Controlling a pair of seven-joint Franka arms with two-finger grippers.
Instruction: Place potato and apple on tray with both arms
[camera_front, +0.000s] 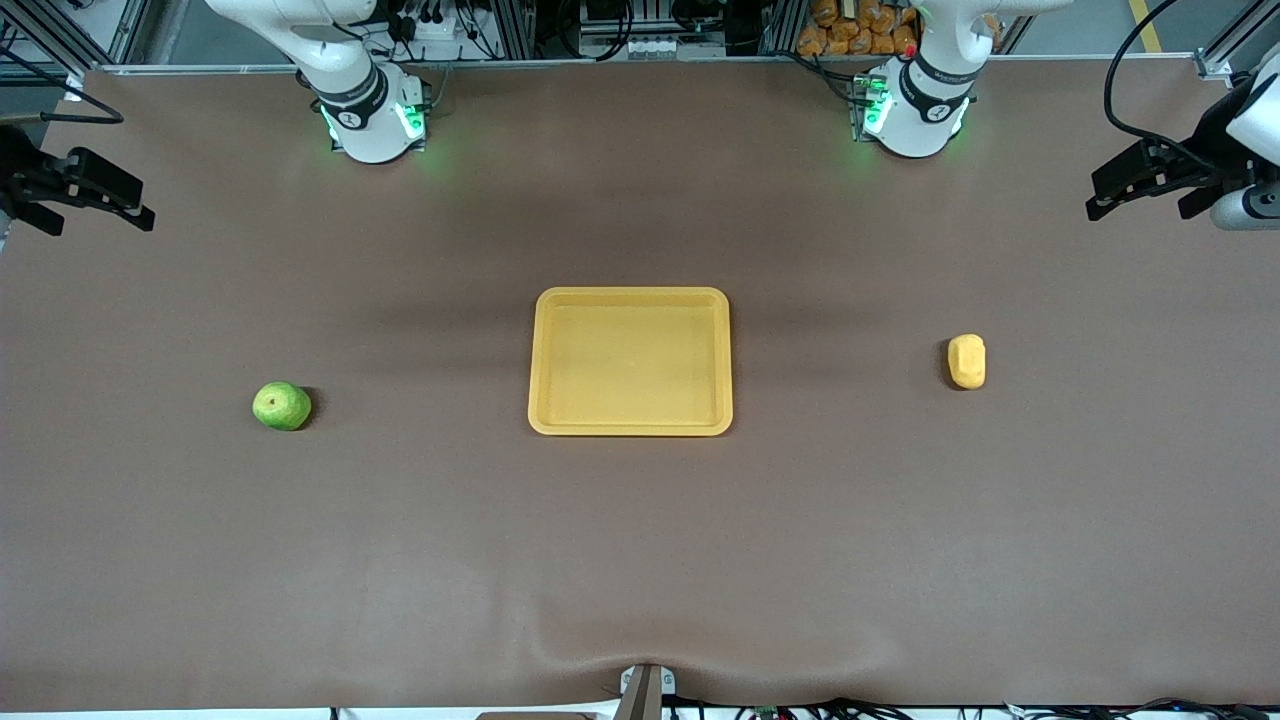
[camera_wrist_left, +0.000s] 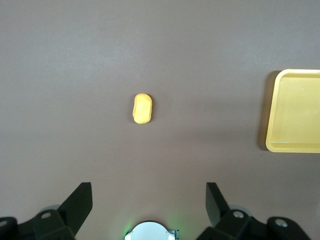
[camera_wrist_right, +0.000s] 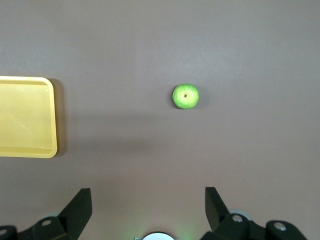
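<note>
the tray (camera_front: 631, 298) sits empty at the centre of the brown bench (camera_front: 640, 560); nothing of the task is done yet. taking the tray as the dial's hub in the front view, the apple (camera_front: 282, 406) lies out at about nine o'clock, well apart, toward the right arm's end, a little nearer the front camera than the tray's middle. the potato (camera_front: 967, 361) lies at three o'clock, well apart, toward the left arm's end.

the left claw (camera_front: 1150, 180) hangs over the bench edge at that end, near two o'clock, its fingers (camera_wrist_left: 80, 200) spread wide and holding nothing. the right claw (camera_front: 85, 190) hangs over the edge at the other end, near ten o'clock, likewise released, fingers (camera_wrist_right: 80, 202) splayed and empty. each wrist view looks down on its own target.

judging by look, the apple is round, firm and glossy, so it may roll or squirt out of a skewed pinch; best taken across its widest girth, fingers straddling the stem dimple, with the claw coming straight down. the potato looks stiff, matte and light, probably less slippery; its long axis runs toward the front camera, so closing across the narrow waist should seat it best. neither seems fragile.
</note>
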